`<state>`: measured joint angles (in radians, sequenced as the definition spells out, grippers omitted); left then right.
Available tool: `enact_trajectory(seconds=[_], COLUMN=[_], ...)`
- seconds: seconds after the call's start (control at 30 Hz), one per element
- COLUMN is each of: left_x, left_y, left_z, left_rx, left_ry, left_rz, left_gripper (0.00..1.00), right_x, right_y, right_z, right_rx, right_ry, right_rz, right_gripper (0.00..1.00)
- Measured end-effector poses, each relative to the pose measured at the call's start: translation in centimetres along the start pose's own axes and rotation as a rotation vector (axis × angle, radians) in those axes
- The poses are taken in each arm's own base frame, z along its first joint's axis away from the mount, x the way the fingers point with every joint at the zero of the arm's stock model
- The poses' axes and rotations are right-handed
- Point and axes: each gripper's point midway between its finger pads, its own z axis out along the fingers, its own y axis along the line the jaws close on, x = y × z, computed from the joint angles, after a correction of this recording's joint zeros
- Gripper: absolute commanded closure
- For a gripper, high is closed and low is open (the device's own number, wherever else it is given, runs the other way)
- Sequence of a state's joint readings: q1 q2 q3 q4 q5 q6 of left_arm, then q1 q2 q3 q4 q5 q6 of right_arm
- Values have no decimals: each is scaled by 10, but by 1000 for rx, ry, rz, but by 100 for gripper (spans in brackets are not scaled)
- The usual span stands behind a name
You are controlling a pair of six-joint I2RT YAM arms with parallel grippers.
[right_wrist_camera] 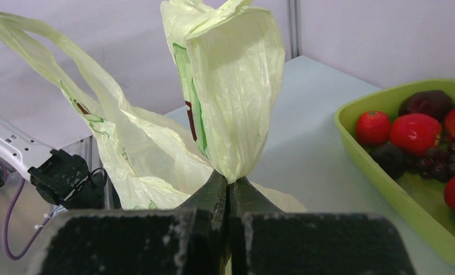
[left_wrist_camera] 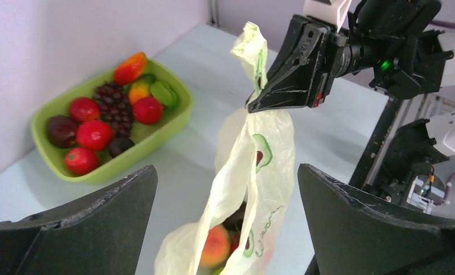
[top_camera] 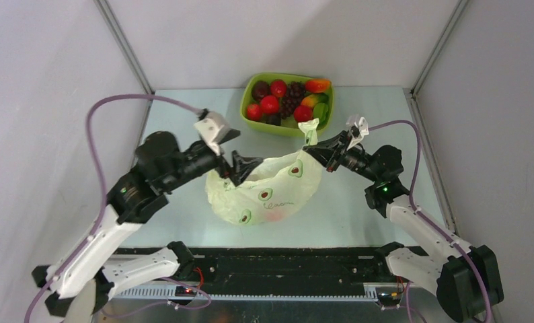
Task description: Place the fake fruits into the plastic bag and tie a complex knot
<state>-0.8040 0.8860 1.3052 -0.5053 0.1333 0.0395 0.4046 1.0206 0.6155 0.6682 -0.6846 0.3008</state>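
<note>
Beside the tray (top_camera: 243,106), right fingers (right_wrist_camera: 211,197) pinch the crinkly translucent bag (top_camera: 264,194); left fingers (left_wrist_camera: 87,223) gape wide.

The pale table (top_camera: 348,212) carried a green tray (top_camera: 245,108) at its far edge, and the plastic bag (top_camera: 264,195) sat nearer, mid-table.

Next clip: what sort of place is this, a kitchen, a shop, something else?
Probably a robotics lab test cell: plain grey panel walls on metal corner posts enclose a pale tabletop, two white-and-black robot arms stand at its near edge, and glossy plastic fruits fill a rigid lime-green tray.
</note>
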Motion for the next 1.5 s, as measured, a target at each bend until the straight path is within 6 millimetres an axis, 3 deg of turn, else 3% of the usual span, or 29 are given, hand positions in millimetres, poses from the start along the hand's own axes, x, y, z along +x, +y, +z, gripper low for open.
enact_trajectory(seconds=[0.2,0.33,0.63,1.1,1.3,1.5], left_x=[-18,-12,49,102,124,125], left_y=[10,18,19,22,28,28], left_z=[-48,-66,-62,-58,-60,-53], left_rx=[-55,-99,-81,-105,-161,-152], left_ry=[-90,-109,12,101,126,102], left_rz=[34,47,7,-59,-103,-125], left_gripper=[1,1,1,4,17,47], right_x=[1,0,1,1,1,0], right_y=[-1,1,1,1,0,3], right_z=[-6,-7,-10,-12,-13,-14], right_rx=[-10,-21,-31,-41,-37,-49], right_ry=[16,20,27,34,34,37], right_rz=[13,16,34,49,55,51], right_gripper=[100,100,100,100,100,100])
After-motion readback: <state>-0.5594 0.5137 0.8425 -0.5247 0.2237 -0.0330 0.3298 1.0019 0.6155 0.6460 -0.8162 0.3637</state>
